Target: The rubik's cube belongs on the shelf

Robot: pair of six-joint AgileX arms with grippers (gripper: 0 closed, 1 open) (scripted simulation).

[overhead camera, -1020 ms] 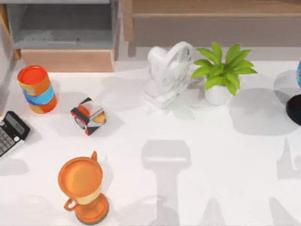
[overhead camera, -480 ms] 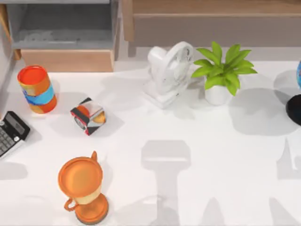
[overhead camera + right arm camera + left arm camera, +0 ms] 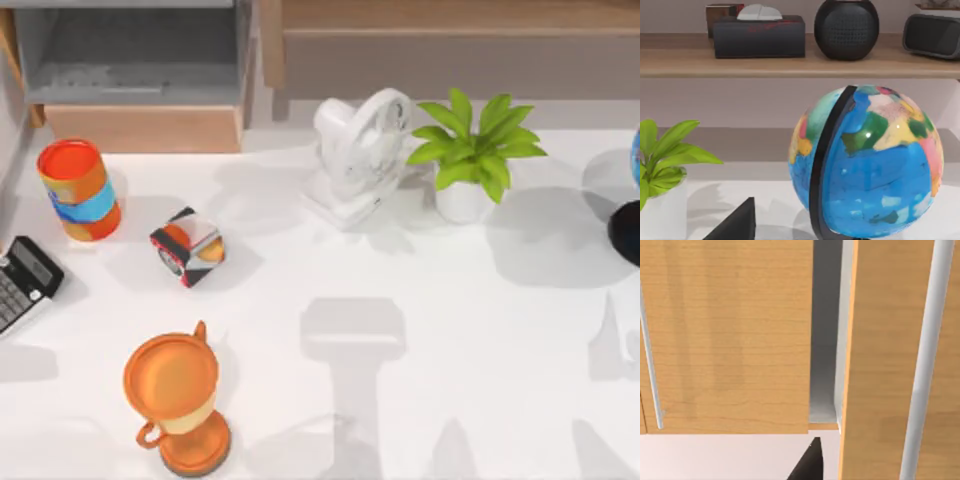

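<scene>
The rubik's cube is on the table's left side. The shelf (image 3: 450, 18) is a long light-brown ledge with a grey-brown front panel along the table's back right. In the right wrist view the shelf (image 3: 790, 64) carries a dark tissue box (image 3: 759, 35), a round black speaker (image 3: 846, 27) and another dark device (image 3: 935, 34). A dark part of my right gripper (image 3: 737, 222) sits low in that view, near a globe (image 3: 867, 160). A dark part of my left gripper (image 3: 809, 464) faces wooden cabinet panels (image 3: 730, 335).
On the white table stand a glossy black, white and orange cube (image 3: 187, 246), an orange-and-blue can (image 3: 78, 188), an orange trophy cup (image 3: 178, 403), a calculator (image 3: 22, 282), a white fan (image 3: 358, 155) and a potted plant (image 3: 474, 155). A grey-lined box compartment (image 3: 130, 70) is back left.
Only the arms' shadows on the table have shifted slightly; the objects have not moved.
</scene>
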